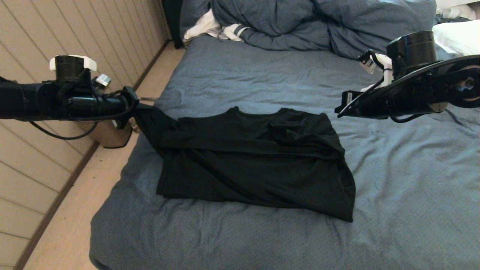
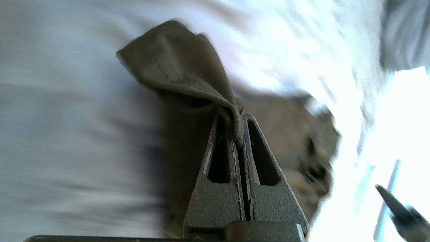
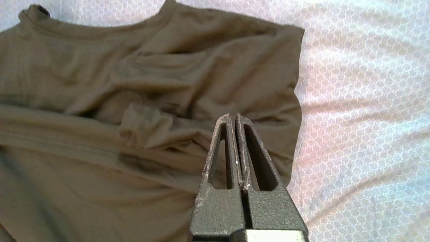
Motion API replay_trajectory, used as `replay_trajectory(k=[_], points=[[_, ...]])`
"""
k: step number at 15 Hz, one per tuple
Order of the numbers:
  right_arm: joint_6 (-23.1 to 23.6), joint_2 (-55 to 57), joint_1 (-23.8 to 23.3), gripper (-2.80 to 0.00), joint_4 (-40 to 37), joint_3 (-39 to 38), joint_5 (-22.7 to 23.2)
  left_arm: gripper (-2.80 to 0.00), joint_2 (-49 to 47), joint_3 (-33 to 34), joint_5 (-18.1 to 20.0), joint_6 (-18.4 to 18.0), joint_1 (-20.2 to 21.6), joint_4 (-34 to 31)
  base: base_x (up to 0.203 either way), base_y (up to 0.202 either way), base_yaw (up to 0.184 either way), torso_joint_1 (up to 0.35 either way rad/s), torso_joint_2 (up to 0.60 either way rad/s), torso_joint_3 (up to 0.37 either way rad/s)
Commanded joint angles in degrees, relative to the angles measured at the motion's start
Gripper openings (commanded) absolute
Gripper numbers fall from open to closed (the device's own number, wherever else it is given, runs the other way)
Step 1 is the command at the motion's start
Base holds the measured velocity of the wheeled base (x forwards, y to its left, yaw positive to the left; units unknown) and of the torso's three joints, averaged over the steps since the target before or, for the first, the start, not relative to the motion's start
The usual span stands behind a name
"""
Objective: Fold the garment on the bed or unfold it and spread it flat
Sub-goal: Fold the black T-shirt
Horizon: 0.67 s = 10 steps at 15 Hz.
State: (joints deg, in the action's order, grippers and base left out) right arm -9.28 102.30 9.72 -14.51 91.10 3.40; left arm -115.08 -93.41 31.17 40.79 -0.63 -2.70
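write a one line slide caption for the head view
Left gripper shut on a corner of the black T-shirt, pulling it toward the bed edge; right gripper shut, empty, above.

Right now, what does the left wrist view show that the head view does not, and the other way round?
Only the left wrist view shows the left gripper from close up: its fingers are shut on a fold of the garment.

Only the head view shows much of the bed, the duvet at its far end, and the right gripper raised beside the shirt's right edge, holding nothing.

Both show the black shirt pinched by the left gripper at its left corner.
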Motion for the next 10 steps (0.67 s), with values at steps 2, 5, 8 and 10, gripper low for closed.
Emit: replay_trajectory(k=[2,5,8,10], points=[[-0.08,-2.17,-1.04,-2.8,4.53,-5.96,1.79,-2.8,1.34,-2.21,-0.36,0.11,-5.77,-2.36,0.0,0.0,0.0,0.0,0.0,0.0],[-0.27,-3.5,-1.92,-2.8,11.84,-12.65,4.08,-2.8,1.2,-2.58,-3.88,-0.07,-11.84,-2.56,0.0,0.0,0.0,0.0,0.0,0.0],[-0.27,-3.77,-4.3,-2.8,15.85,-16.63,6.92,-2.8,0.26,-3.04,-7.4,-0.1,-16.78,-2.29,0.0,0.0,0.0,0.0,0.0,0.0],[-0.23,-3.97,-6.4,-2.8,16.21,-17.83,9.14,-2.8,-0.49,-3.48,-9.34,-0.01,-19.26,-2.24,0.0,0.0,0.0,0.0,0.0,0.0]])
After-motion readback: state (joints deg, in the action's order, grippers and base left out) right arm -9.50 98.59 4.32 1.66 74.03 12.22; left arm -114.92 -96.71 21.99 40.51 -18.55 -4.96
